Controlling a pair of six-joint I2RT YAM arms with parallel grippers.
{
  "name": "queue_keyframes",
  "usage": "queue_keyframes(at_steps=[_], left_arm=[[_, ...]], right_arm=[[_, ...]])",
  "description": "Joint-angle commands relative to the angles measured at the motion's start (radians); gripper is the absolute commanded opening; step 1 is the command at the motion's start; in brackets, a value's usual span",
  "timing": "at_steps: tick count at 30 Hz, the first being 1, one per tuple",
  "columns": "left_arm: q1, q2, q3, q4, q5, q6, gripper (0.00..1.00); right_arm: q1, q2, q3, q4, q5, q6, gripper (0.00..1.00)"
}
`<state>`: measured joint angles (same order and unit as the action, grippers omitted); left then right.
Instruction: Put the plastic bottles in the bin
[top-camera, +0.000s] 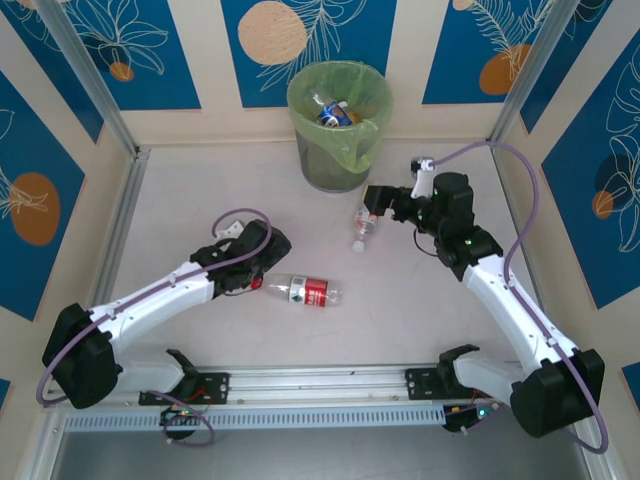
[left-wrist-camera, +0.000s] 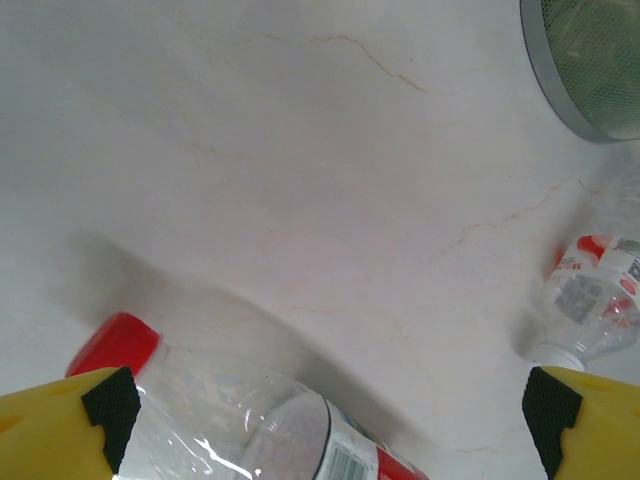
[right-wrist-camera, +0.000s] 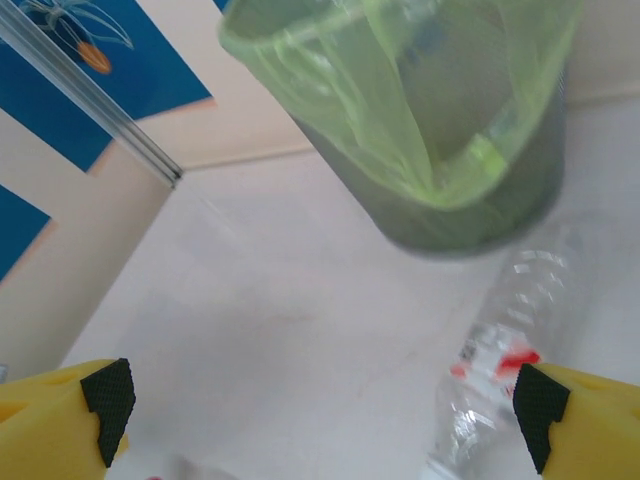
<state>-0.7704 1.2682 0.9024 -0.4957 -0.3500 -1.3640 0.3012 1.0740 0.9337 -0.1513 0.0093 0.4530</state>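
Your left fingers (left-wrist-camera: 62, 425) and right fingers (right-wrist-camera: 585, 420) are spread wide, ready to grab the red-capped bottle (top-camera: 305, 291) and the white-capped bottle (top-camera: 362, 228) near the bin (top-camera: 330, 172).

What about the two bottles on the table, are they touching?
Apart. The top view shows bare table between the red-capped bottle and the white-capped bottle.

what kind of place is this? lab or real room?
Most likely a lab test cell. The left arm and right arm are bolted to a metal rail at the table edge, printed blue panels in a metal frame wall it in, and the bin and bottles look staged.
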Motion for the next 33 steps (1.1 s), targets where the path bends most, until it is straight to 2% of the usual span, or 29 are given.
queue_keyframes(at_steps=[1,5,9,14,19,22,29,33], left_arm=[[-0.049,0.017,0.02,-0.044,-0.029,-0.167,1.0],[-0.085,0.019,-0.049,0.061,-0.032,-0.342,1.0],[-0.089,0.091,0.015,-0.023,-0.005,-0.481,1.0],[-0.09,0.213,0.119,-0.08,0.055,-0.496,1.0],[-0.091,0.325,0.135,-0.039,0.184,-0.58,1.0],[-0.09,0.381,0.183,-0.103,0.235,-0.585,1.0],[-0.09,0.419,0.204,-0.141,0.232,-0.583,1.0],[-0.088,0.467,0.205,-0.019,0.208,-0.579,1.0]], right_arm=[[0.003,-0.05,-0.04,-0.048,0.033,0.032,1.0],[0.003,-0.089,-0.104,-0.02,0.026,0.044,0.99],[0.004,-0.134,-0.123,-0.056,0.029,0.045,1.0],[0.004,-0.234,-0.167,-0.09,0.074,0.031,1.0],[0.003,-0.336,-0.219,-0.103,0.118,0.036,0.99],[0.001,-0.363,-0.225,-0.116,0.135,0.023,0.99],[0.001,-0.368,-0.217,-0.136,0.154,-0.004,1.0],[-0.001,-0.368,-0.213,-0.128,0.16,-0.016,1.0]])
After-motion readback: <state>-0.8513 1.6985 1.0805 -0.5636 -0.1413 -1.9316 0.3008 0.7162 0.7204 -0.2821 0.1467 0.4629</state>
